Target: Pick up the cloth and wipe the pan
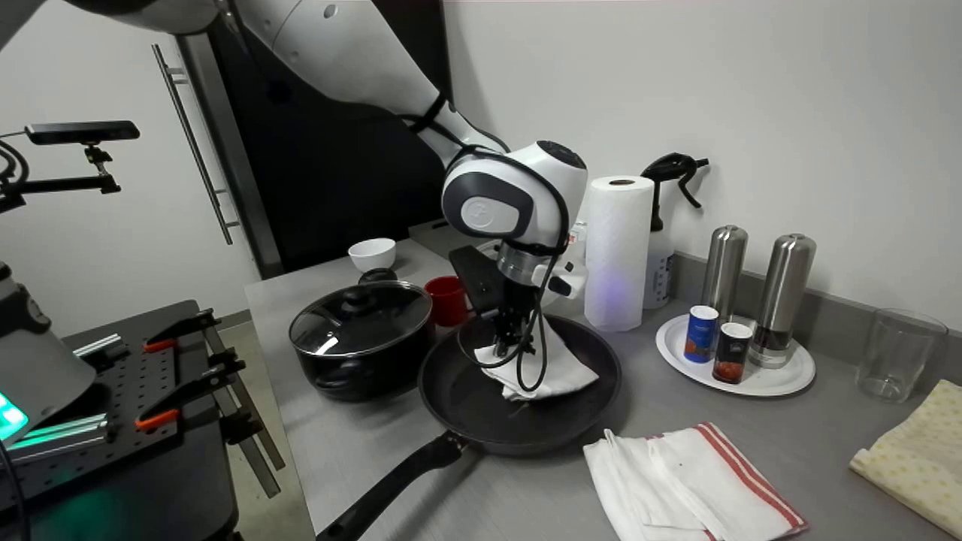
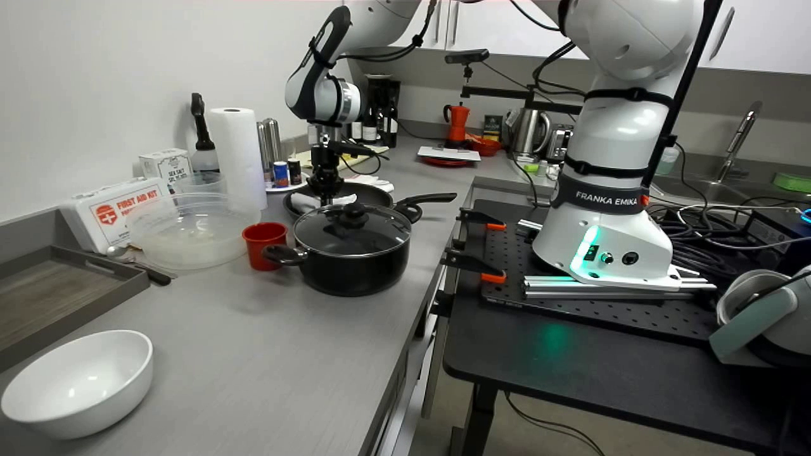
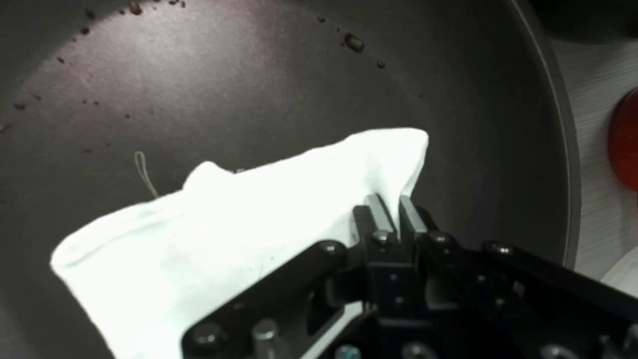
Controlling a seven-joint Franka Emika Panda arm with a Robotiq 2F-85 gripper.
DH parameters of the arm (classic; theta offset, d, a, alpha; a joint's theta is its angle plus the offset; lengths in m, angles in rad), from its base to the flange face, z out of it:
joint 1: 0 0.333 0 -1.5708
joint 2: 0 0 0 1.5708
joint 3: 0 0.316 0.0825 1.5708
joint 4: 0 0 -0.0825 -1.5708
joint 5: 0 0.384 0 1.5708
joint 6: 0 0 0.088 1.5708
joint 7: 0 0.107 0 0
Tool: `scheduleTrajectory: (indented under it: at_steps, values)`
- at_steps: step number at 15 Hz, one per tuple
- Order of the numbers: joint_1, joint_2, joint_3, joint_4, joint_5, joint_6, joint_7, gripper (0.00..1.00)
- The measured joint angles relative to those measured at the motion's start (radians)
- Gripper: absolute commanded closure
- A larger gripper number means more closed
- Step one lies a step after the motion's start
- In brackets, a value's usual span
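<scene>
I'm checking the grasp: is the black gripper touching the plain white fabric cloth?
Touching: the wrist view shows the gripper pinching a fold of the white cloth.

A pale wall (image 1: pixel 789 113) rises behind the grey counter (image 1: pixel 353 428) near me. White cabinets (image 2: pixel 485 28) hang farther off, and 1 long metal handle (image 1: pixel 191 143) slants beside a tall black unit (image 1: pixel 331 195). Green light (image 2: pixel 551 342) pools on the black table (image 2: pixel 608 361), above a beige floor (image 2: pixel 507 437).
</scene>
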Motion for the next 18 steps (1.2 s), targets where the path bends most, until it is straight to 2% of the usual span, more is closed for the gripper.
scheduleTrajectory:
  at_steps: [9,13,18]
  values:
    - [0.000,-0.002,0.019,0.059,0.000,-0.032,0.000,0.98]
    - [-0.001,0.032,0.025,0.107,0.000,-0.068,-0.001,0.98]
    - [-0.001,0.087,0.025,0.159,0.000,-0.045,-0.001,0.98]
